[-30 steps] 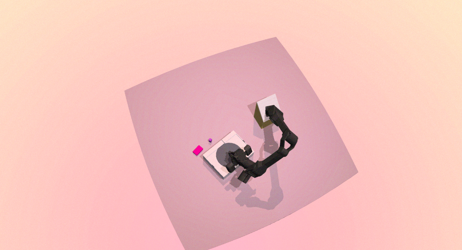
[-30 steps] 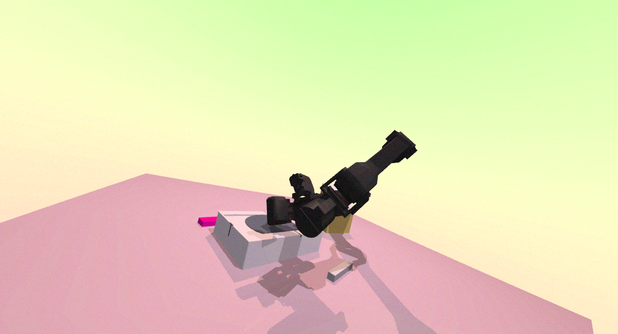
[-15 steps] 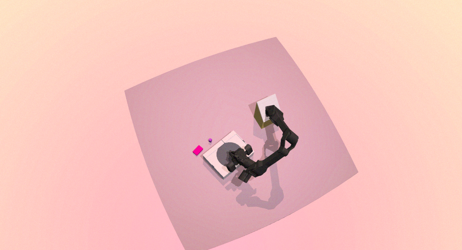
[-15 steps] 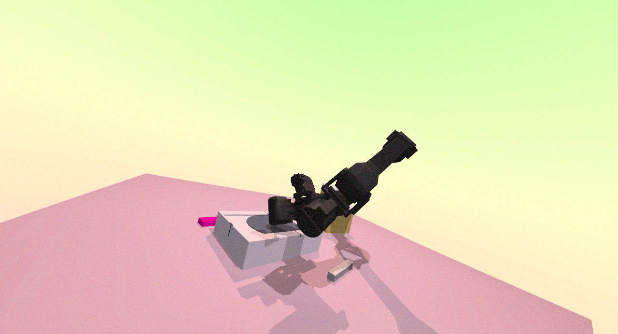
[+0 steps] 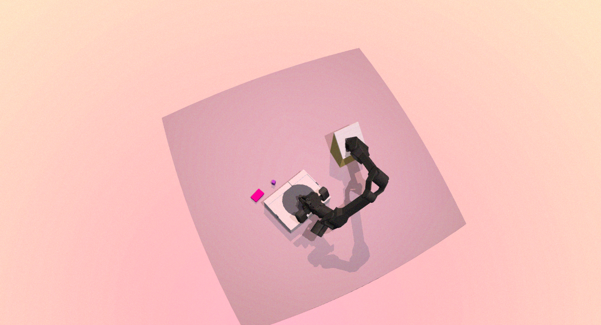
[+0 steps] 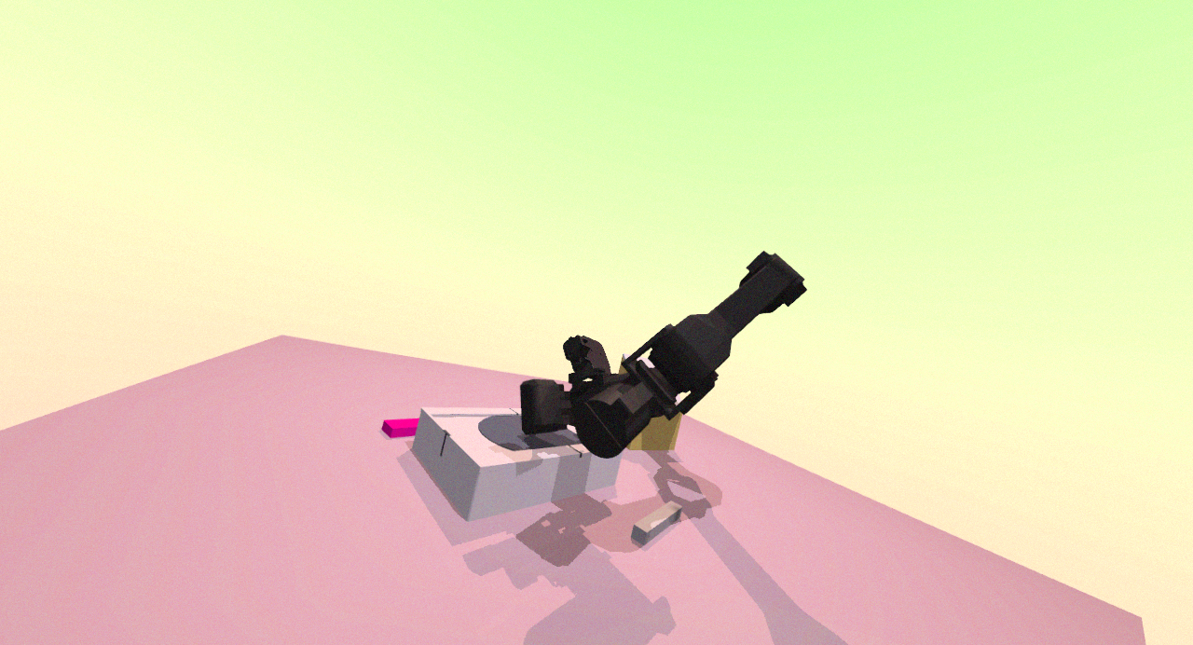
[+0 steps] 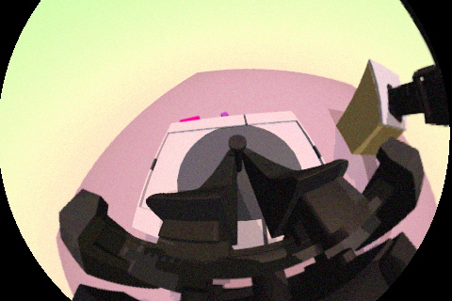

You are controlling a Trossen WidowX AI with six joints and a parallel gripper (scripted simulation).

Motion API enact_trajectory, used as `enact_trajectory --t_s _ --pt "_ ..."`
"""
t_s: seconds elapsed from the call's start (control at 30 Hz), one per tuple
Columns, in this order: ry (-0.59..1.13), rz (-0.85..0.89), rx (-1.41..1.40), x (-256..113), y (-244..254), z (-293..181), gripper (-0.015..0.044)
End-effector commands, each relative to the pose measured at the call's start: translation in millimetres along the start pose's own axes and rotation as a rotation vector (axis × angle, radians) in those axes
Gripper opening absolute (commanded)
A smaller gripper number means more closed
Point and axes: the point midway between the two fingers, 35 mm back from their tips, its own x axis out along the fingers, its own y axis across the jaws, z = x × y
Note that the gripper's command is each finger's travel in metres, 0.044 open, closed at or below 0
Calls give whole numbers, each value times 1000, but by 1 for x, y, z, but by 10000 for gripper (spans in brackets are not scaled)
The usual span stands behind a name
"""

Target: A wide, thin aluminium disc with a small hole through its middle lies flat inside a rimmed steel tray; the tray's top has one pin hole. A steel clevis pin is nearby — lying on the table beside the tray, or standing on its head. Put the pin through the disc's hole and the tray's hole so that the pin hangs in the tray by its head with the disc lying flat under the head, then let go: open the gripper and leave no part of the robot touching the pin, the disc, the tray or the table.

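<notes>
In the top view, the pink rectangular table (image 5: 273, 104) (image 6: 250, 474) (image 7: 282, 80) offers a broad passage between its upper edge and the rimmed pale steel tray (image 5: 275, 203) (image 6: 516, 487) (image 7: 160, 169). A flat magenta block (image 5: 257, 195) (image 6: 400, 428) (image 7: 190, 118) and small purple cube (image 5: 273, 182) (image 7: 224, 114) obstruct the tray's left-corner side; the black jointed arm (image 5: 357, 207) (image 6: 692, 353) (image 7: 426, 96) bars the side towards the right corner.

Grips the pin (image 7: 237, 142) upright between the fingertips, just under its head, with the gripper (image 5: 300, 199) (image 6: 560, 412) (image 7: 237, 152) closed on it. Shows both fingers drawn together at the tips and spread apart toward their roots. Sets the wrist (image 5: 336, 219) (image 6: 619, 416) behind the fingers, tilted. Carries the elbow (image 5: 380, 180) (image 6: 775, 278) well above and behind them, with the forearm (image 5: 356, 207) (image 6: 696, 349) sloping down toward the fingers.
</notes>
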Motion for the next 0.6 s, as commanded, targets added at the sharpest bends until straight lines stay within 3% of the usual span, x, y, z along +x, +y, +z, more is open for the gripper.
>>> enact_trajectory --t_s 0.0,0.57 --pt "-1 -2 4 1 -3 0 0" --pt "-1 -3 4 2 -8 0 0"
